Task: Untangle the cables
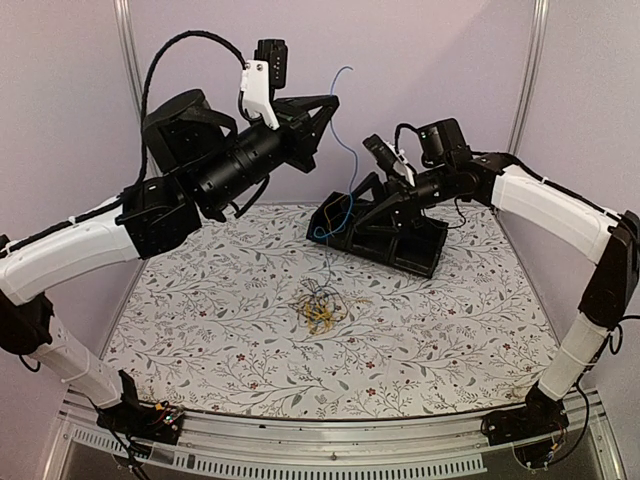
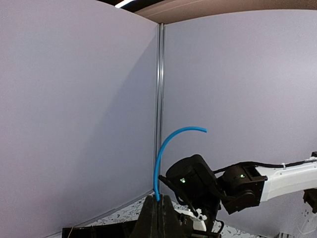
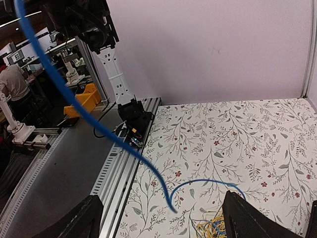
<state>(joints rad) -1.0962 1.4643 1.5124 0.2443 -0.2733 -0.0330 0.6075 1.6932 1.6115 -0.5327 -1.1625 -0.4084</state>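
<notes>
**We hold the blue cable (image 1: 346, 130) high, away from the rest.**
Our left hand (image 2: 157, 210) pinches it up so it can, we judge, draw free of the yellow-orange bundle (image 1: 318, 312) lying on the worktop (image 1: 470, 330); our right hand (image 3: 163, 225) stands spread, the strand passing loose between its fingers (image 3: 74, 220).

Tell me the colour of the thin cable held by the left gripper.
Bright blue: the thin cable shows best in the left wrist view, pinched by the left gripper.
</notes>
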